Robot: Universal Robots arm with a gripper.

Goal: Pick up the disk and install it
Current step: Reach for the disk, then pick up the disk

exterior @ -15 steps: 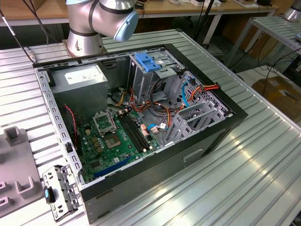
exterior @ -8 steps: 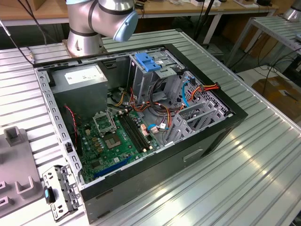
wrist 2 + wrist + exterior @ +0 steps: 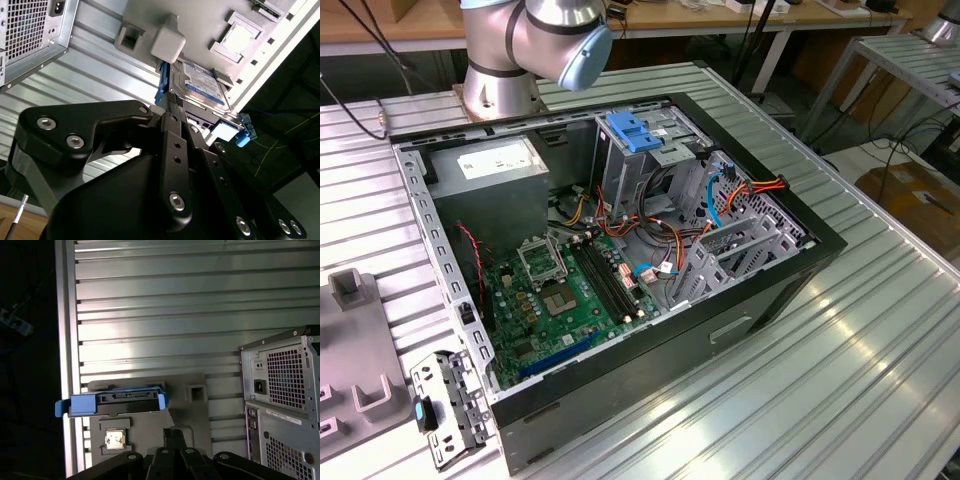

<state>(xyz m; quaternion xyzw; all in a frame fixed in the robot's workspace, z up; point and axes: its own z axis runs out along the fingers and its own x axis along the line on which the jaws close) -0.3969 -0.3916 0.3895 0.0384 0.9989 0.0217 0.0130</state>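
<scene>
While the disk [image 3: 115, 402] is kept on the grey holder [image 3: 197, 415] and the hand [image 3: 175, 434] is poised over that holder, closed, the disk could be tipped or dropped if one blue rail [image 3: 82, 404] alone is caught.

In the exterior view, the silver robot arm [image 3: 535, 45] is cut off by the frame's upper edge, and the grey moulded tray [image 3: 340, 340] by its lower left corner. In the second wrist view, the black gripper [image 3: 182, 120] covers the near end of the flat metal disk with blue plastic rails [image 3: 202, 82]. In the first wrist view that disk [image 3: 116, 404] shows edge-on with its label unseen, and the frame's edge crops the gripper's body.
</scene>
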